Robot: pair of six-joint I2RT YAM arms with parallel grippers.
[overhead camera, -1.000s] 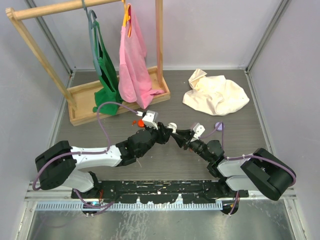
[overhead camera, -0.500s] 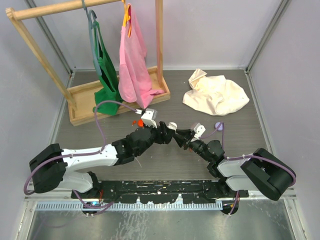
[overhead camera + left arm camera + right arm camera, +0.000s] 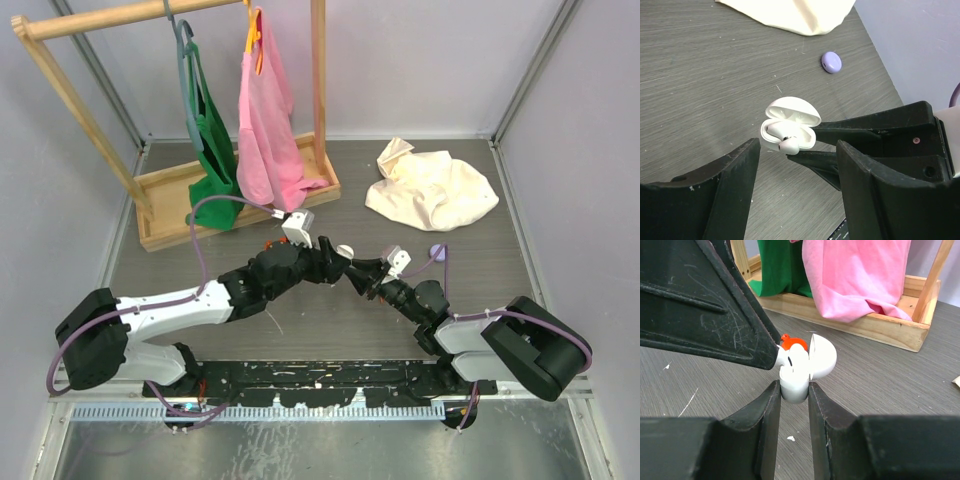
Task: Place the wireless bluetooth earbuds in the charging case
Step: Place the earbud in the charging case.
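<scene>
The right end effector (image 3: 794, 388) is clamping the open charging case (image 3: 805, 365). A white earbud (image 3: 788, 144) is lying half-seated in the case, under the spread-open left end effector (image 3: 796, 146). It probably needs pressing gently straight down. Since a second ago, the left arm has pivoted slightly about the unmoved case.

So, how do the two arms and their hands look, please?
The left arm and right arm have white shells and black joints, each with a lilac cable. The left hand and right hand have black, wedge-shaped, scratched fingers. A white camera block sits at each wrist.
</scene>
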